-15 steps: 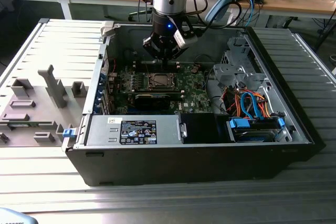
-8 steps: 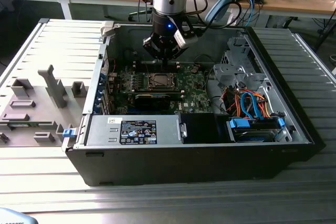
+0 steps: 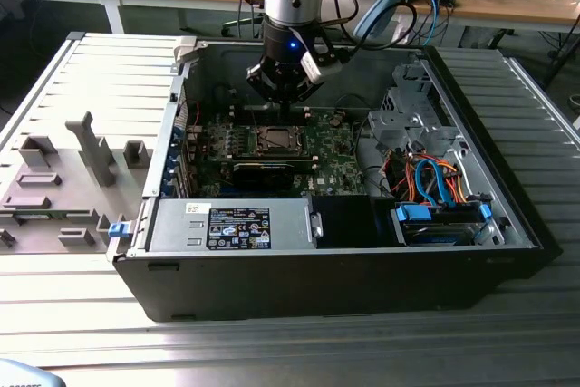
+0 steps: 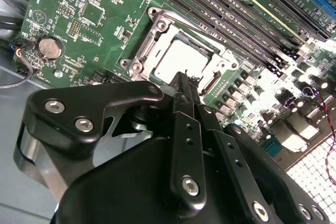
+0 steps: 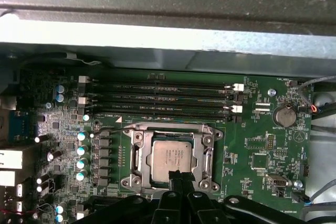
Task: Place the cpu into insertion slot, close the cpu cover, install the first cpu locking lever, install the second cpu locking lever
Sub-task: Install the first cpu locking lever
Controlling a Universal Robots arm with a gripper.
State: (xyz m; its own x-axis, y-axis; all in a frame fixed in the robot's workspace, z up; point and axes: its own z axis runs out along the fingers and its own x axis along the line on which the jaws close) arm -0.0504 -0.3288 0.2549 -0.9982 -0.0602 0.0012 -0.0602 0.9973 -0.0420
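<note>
Exterior view: the Universal Robots arm reaches down into an open computer case (image 3: 507, 215) that lies on its side on a ribbed metal table (image 3: 272, 351), and its gripper (image 3: 288, 113) hangs just above the green motherboard (image 3: 335, 165), close over the insertion slot (image 3: 273, 139). Both wrist views show the cpu (image 5: 170, 156) already seated flat in the insertion slot (image 5: 170, 158), its dull silver top facing up, with the cpu cover (image 5: 202, 153) lying closed around it as a silver frame whose window leaves the chip's top bare. The gripper's (image 5: 180, 174) black fingers come together into a narrow tip with no gap visible between them, and nothing is pinched there; the tip sits at the edge of the socket frame, near one side of the cpu (image 4: 181, 59), though whether it touches the metal cannot be told. In the second wrist view the gripper (image 4: 182, 77) points toward the cpu cover (image 4: 157, 32) and the insertion slot (image 4: 184, 51), with a round coin battery (image 4: 48, 47) well apart on the board. Four long black memory slots (image 5: 157, 99) run beside the socket in the first wrist view. A silver-grey power supply box (image 3: 231, 228) sits along the case's front edge in the exterior view.
</note>
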